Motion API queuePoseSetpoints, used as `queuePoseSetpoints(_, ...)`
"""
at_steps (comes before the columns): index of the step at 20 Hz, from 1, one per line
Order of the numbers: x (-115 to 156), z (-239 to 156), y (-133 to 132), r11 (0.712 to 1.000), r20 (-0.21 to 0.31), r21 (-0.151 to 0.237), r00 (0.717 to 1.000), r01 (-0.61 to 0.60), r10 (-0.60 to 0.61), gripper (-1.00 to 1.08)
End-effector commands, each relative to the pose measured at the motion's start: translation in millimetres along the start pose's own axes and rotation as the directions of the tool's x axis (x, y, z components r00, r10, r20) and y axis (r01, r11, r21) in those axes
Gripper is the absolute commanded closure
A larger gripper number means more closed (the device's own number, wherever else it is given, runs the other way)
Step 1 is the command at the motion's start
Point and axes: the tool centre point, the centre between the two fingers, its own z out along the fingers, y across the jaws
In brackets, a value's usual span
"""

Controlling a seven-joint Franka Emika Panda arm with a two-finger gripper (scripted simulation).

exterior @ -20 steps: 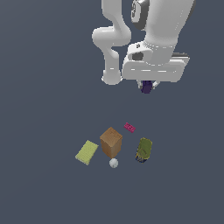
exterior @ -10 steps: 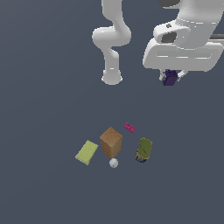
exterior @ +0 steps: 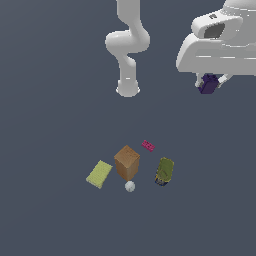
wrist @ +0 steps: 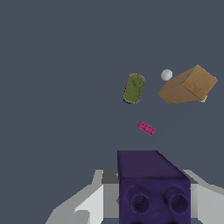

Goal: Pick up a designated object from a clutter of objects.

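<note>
My white two-finger claw [exterior: 208, 81] was clamped on the tiny dark purple cube-shaped block [exterior: 207, 85], held high, well above the tall brown cardboard box [exterior: 126, 162] in the clutter. Doing this well meant keeping the squeeze firm and the wrist level so the block couldn't slip.

Box [exterior: 127, 162] is sitting mid-cluster on the surface [exterior: 50, 210]. Pad [exterior: 99, 174] is lying at the exterior view's left of it, pack [exterior: 164, 171] at the right, brick [exterior: 148, 145] just behind toward the arm base, ball [exterior: 130, 186] just in front. Block [exterior: 207, 84] is hanging in the pincer [exterior: 210, 83], high above and well apart, off to the right.
</note>
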Motion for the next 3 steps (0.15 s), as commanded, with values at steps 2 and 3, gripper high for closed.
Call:
queuePoseSetpoints(2, 1.2, -2.8, -3.0, 1.0, 0.0, 0.0, 1.0, -0.001, 0.001, 1.08)
queuePoseSetpoints(3, 1.2, -2.9, -3.1, 1.0, 0.0, 0.0, 1.0, -0.001, 0.001, 1.08)
